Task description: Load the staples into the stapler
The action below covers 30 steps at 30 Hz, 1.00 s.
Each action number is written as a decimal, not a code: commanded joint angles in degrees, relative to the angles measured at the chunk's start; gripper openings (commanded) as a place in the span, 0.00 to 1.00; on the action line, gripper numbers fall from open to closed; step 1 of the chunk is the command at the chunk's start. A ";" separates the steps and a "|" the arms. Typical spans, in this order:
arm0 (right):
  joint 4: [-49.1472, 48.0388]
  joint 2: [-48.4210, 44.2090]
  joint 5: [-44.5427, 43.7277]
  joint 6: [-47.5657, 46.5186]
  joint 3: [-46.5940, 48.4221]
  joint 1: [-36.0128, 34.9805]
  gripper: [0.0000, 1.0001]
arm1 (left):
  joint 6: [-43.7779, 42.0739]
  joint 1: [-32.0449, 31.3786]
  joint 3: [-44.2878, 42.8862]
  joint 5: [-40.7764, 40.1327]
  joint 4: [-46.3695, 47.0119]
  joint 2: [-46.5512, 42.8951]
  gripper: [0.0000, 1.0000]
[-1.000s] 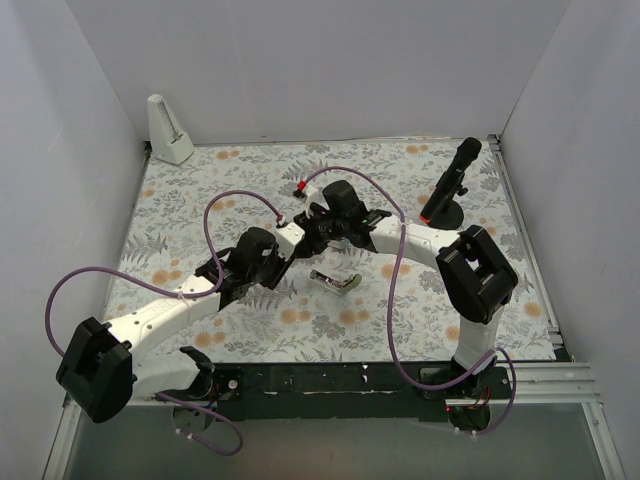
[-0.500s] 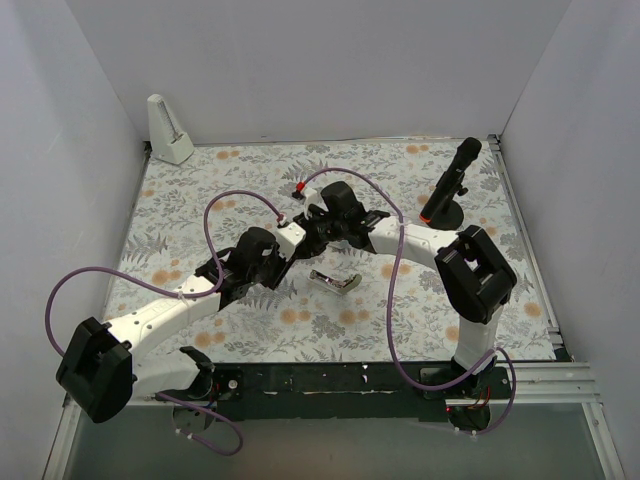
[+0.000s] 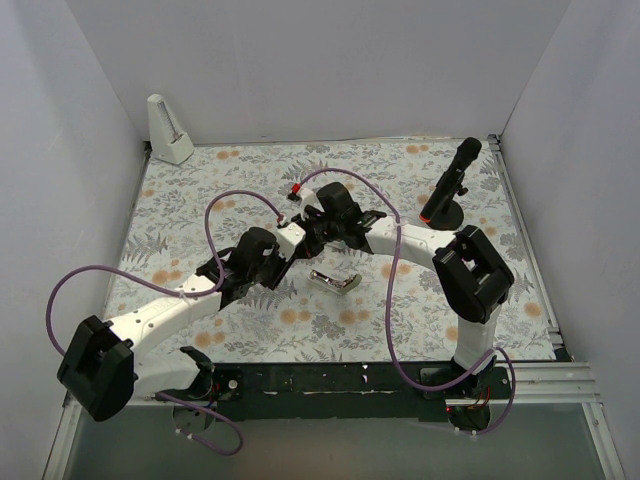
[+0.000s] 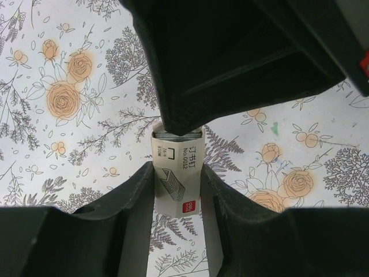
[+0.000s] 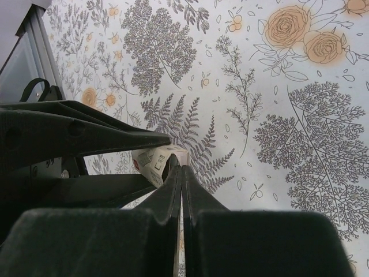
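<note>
— Where are the staples?

— The staple box (image 4: 176, 186) sits between my left jaws. Their fingers (image 4: 135, 199) clamp its two long sides, and its printed face is turned to my left wrist camera. The grey staple block (image 4: 179, 136) shows at the box's open end.

— And your right side?

— My right jaws are clenched flat together, with the fingertips (image 5: 171, 182) touching that open end. I cannot tell whether any staple is pinched between them.

— The stapler?

— The stapler (image 3: 335, 282) lies on the table (image 3: 250, 170), a little nearer my bases than both wrists. Neither pair of jaws touches it.
</note>
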State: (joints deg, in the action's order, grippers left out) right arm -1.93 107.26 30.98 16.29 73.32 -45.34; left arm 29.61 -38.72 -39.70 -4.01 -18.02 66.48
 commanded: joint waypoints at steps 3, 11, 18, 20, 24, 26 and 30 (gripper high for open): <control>1.41 1.81 -4.43 -3.46 2.53 -0.18 0.01 | 0.01 0.14 -0.73 -0.47 -0.08 0.58 0.31; 1.85 1.64 -7.07 -5.13 3.06 -0.10 0.01 | -0.07 0.14 -1.34 -0.65 -1.49 2.16 0.33; 1.85 2.07 -8.39 -5.48 3.76 0.43 0.01 | -0.07 0.14 -1.17 -0.65 -1.84 2.08 0.43; 1.85 1.99 -8.39 -5.48 3.76 0.43 0.01 | -0.07 0.14 -1.17 -0.73 -2.11 2.43 0.45; 1.85 1.72 -8.22 -5.31 3.41 0.52 0.01 | 1.15 0.22 -1.61 -2.22 -2.11 2.00 0.47; 1.58 1.81 -7.96 -4.61 3.23 0.52 0.01 | 3.78 0.40 -1.61 -4.77 -1.23 0.77 0.65; -0.43 1.90 -7.43 -1.62 2.18 0.61 0.01 | 16.07 0.84 -2.48 -14.51 -0.08 -4.33 0.82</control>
State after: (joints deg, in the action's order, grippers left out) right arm 0.43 109.30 23.05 12.29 74.48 -44.86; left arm 34.09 -38.68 -39.81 -8.40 -19.66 67.92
